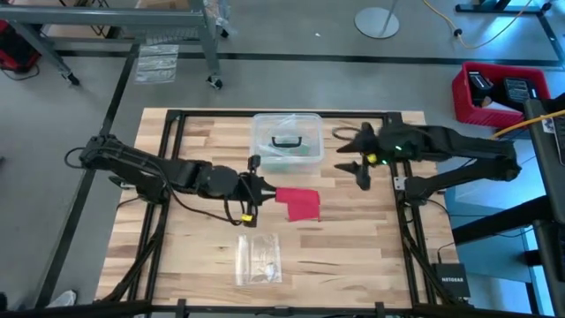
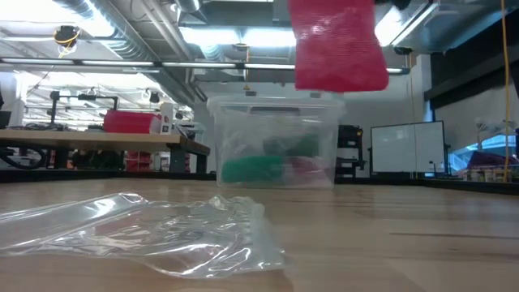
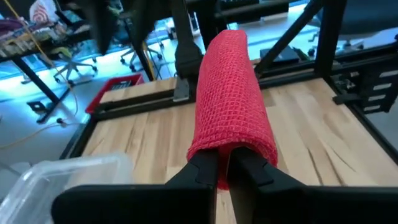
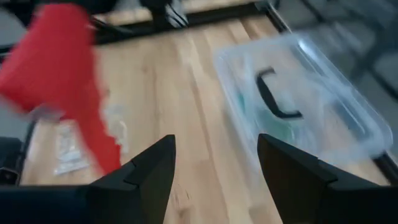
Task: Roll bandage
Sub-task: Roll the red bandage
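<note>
The red bandage (image 1: pixel 300 203) is a short band of netted fabric held above the middle of the table. It also shows in the low view (image 2: pixel 336 45) and, blurred, in the right wrist view (image 4: pixel 62 68). My left gripper (image 1: pixel 262 190) reaches in from the table's left and is shut on the bandage's left end. My right gripper (image 1: pixel 357 166) is open and empty, to the right of the clear box and apart from the bandage. My left gripper pinches the bandage's end nearest the arm (image 3: pixel 227 152) between its two fingers (image 3: pixel 205 168), which lie about level, coming from the table's left. The band arches away from the fingers, bowed across its width. It is lifted clear, its lower edge (image 2: pixel 340 81) well above the table.
A clear plastic box (image 1: pixel 285 140) with a black handle stands at the far middle, with green and red things inside (image 2: pixel 251 169). A small clear plastic bag (image 1: pixel 259 258) lies flat near the front edge. Bare wood (image 1: pixel 371 247) lies to the right of the bag.
</note>
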Controlling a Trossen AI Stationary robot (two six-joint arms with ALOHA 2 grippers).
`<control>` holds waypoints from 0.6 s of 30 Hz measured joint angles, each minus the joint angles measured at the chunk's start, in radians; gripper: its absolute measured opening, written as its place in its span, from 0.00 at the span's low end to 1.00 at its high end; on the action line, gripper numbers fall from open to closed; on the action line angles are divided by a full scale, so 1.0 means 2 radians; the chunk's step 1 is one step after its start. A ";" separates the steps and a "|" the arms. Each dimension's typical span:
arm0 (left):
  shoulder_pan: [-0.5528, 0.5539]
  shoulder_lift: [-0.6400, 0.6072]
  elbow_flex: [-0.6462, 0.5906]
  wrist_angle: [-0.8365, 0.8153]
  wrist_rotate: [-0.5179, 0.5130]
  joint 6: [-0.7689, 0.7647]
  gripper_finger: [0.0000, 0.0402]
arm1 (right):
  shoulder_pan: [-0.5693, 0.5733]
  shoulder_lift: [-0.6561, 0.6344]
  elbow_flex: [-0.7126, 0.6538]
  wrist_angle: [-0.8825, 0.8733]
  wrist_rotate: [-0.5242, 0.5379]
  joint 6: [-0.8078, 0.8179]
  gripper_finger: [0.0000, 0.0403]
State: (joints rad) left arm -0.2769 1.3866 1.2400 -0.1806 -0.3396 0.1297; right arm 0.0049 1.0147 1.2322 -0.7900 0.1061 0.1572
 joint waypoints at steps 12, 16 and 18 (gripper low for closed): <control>0.044 -0.002 0.001 0.007 0.000 0.019 0.03 | 0.083 -0.114 -0.260 0.259 0.030 0.045 0.58; 0.049 -0.001 0.001 0.008 0.000 0.018 0.03 | 0.082 -0.093 -0.289 0.273 -0.009 0.053 0.58; 0.051 -0.001 0.001 0.009 0.000 0.019 0.03 | 0.082 -0.084 -0.289 0.279 0.019 0.048 0.58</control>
State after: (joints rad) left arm -0.1746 1.3838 1.2411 -0.1621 -0.3389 0.1679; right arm 0.1698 0.8476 0.6536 -0.2317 0.1445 0.2533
